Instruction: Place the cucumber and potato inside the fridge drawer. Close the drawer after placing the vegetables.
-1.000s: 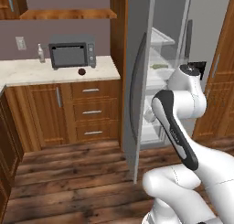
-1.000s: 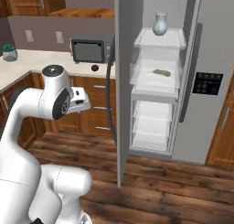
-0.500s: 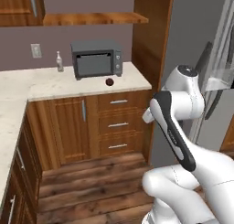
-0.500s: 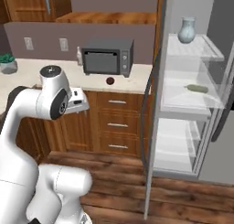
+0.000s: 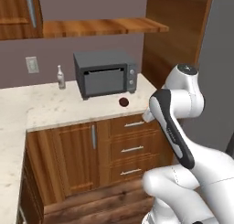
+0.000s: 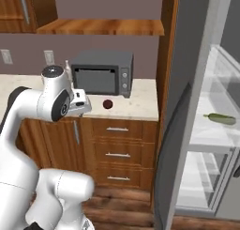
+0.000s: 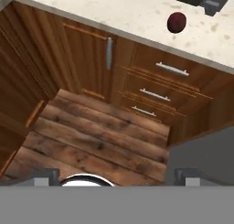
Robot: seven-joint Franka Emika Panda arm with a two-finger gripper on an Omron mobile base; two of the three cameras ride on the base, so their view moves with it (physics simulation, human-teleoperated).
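— Wooden cabinets run under a pale speckled stone tabletop (image 5: 68, 109), with a dark grey microwave (image 5: 105, 73) at the back. See the small round reddish-brown potato (image 5: 123, 101)? It sits just in front of the microwave, near the tabletop's front edge.

— Yes. And the slim green cucumber (image 6: 222, 118) lies on a white fridge shelf (image 6: 211, 130), past the open grey fridge door (image 6: 180, 130). I can't pick out the drawer itself.

— What about the fingers?

— Their tips barely show in the hand view; I judge them spread wide, gripping nothing. The white arm (image 6: 35, 107) hangs short of the tabletop, wrist looking down at the cabinet drawers (image 7: 160, 88).

— What worries you?

— A round potato so near the edge: a glancing touch from one finger could roll it onto the plank floor (image 7: 100, 136). Also, swinging towards the fridge, the elbow might clip that door.
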